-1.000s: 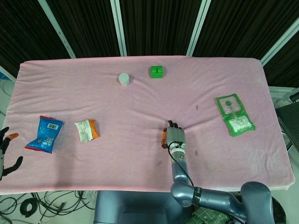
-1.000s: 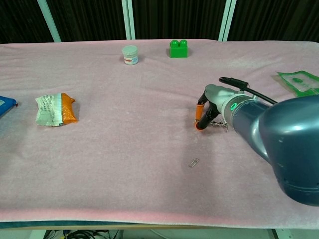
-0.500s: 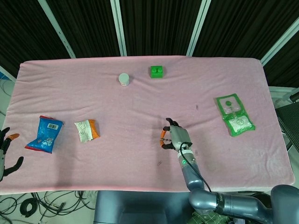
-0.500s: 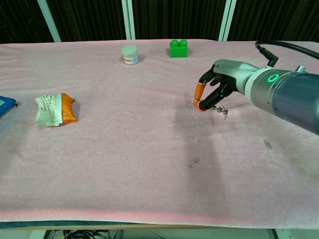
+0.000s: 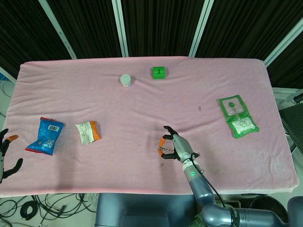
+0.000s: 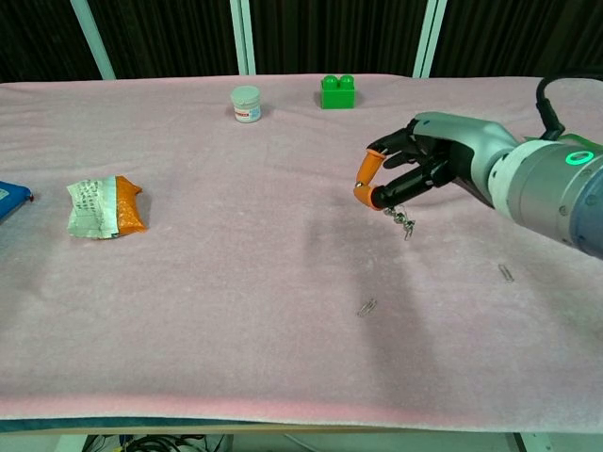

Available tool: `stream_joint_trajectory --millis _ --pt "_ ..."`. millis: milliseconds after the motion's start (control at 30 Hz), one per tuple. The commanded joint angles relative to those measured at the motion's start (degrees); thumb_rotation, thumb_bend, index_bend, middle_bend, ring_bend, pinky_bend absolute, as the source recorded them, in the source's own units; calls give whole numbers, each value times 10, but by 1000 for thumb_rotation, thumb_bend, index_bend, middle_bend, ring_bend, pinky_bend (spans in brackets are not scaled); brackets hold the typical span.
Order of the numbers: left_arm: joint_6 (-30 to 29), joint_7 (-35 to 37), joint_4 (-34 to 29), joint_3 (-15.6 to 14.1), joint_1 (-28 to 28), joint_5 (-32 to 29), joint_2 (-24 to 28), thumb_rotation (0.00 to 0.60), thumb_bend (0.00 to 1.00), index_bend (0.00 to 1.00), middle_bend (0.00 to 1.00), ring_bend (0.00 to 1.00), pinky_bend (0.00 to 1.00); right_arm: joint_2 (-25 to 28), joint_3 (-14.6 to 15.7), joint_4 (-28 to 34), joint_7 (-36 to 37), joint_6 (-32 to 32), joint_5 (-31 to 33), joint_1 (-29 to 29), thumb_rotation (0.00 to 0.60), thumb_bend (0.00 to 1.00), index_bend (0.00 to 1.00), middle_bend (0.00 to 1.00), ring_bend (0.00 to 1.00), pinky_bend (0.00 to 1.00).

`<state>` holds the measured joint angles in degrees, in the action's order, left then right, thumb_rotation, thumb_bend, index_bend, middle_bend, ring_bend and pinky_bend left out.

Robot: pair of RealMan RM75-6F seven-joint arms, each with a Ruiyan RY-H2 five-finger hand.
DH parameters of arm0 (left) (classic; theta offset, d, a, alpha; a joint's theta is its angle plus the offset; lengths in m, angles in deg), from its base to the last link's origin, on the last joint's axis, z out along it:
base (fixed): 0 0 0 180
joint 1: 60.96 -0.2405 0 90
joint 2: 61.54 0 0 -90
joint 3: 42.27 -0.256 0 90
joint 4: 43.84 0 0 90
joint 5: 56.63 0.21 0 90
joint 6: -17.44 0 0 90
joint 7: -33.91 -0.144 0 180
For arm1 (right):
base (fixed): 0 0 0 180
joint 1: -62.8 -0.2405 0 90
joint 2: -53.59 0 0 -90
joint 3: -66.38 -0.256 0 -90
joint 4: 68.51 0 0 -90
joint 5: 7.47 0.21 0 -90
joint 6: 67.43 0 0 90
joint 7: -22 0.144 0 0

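My right hand point(image 5: 176, 147) point(image 6: 429, 168) hovers above the middle of the pink cloth point(image 5: 142, 109). Its thumb and orange-tipped finger pinch a short metal chain, which dangles free below the fingers. A single loose paper clip point(image 6: 366, 308) point(image 5: 162, 165) lies on the cloth below and left of the hand, and another point(image 6: 506, 272) lies to its right. My left hand point(image 5: 5, 156) shows at the far left edge of the head view, off the table, fingers apart and holding nothing.
At the back stand a white jar point(image 5: 125, 80) point(image 6: 246, 104) and a green brick point(image 5: 158, 72) point(image 6: 337, 92). A blue snack bag point(image 5: 45, 136) and an orange-and-white packet point(image 5: 88, 131) point(image 6: 105, 207) lie at the left. A green packet point(image 5: 238, 116) lies at the right.
My right hand has risen from the cloth and drifted slightly left, lifting the chain so it now hangs in the air. The left hand has stayed put.
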<state>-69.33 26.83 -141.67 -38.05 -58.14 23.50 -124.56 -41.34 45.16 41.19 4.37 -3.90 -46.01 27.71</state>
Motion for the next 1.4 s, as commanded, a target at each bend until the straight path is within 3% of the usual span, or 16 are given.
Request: stream_joint_trajectory --millis 33,600,1400 --pt "0 0 0 0 0 0 0 600 298 236 45 0 0 -8 18 -7 26 -11 -16 9 600 361 611 51 78 202" --pt "-2 -7 1 3 0 -4 -3 600 298 236 44 0 0 -37 66 -66 107 -46 -63 23 600 361 611 51 78 201" --pt "-2 -11 2 4 0 -4 -8 600 298 241 45 0 0 -95 63 -114 136 -57 -70 10 600 360 611 51 79 201"
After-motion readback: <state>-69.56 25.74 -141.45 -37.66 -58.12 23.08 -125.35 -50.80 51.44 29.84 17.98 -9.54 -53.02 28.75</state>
